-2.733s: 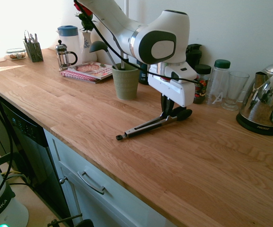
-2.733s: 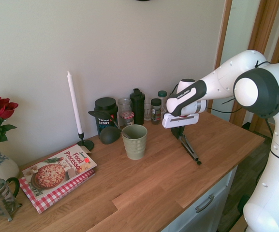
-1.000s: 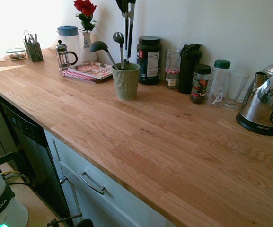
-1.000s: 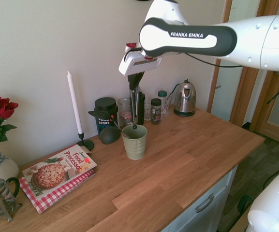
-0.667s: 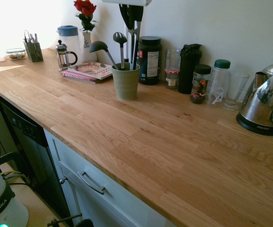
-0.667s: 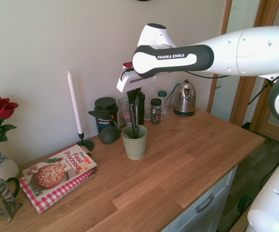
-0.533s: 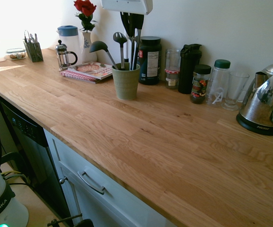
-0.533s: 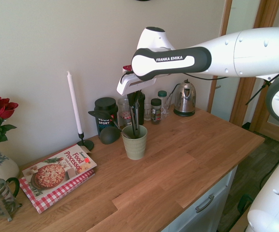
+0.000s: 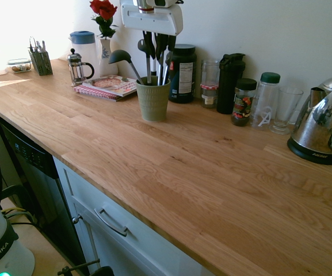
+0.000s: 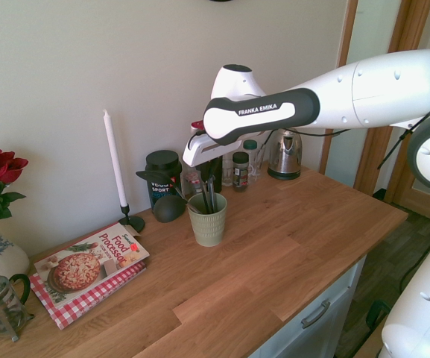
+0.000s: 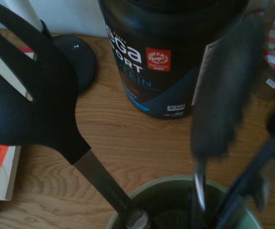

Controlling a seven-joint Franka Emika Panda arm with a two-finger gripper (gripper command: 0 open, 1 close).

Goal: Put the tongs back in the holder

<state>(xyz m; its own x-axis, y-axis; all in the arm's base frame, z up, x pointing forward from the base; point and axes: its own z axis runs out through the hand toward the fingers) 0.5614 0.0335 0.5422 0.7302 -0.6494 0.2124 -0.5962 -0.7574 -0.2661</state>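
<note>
White and dark, the end effector (image 9: pixel 159 53) hangs right above the green cup (image 9: pixel 153 103), pointing down at the tops of the utensils; it is shut, but whether it is gripping the tongs cannot be told. The tongs (image 9: pixel 167 72) stand in the cup, dark tips up, their metal arms running down past its rim. Also in the cup are a dark ladle (image 9: pixel 121 57), leaning out over the rim, and a slotted spoon (image 9: pixel 142 46). Seen from the first exterior view, a black tub (image 9: pixel 182 75) sits on the table (image 9: pixel 171 172) behind and to the right of the cup. Farther right of the cup come a dark bottle (image 9: pixel 230 84) and, well apart, a metal kettle (image 9: pixel 324 121). Books (image 9: pixel 105 86) lie left of the cup, with a coffee press (image 9: pixel 76 69) beyond.
</note>
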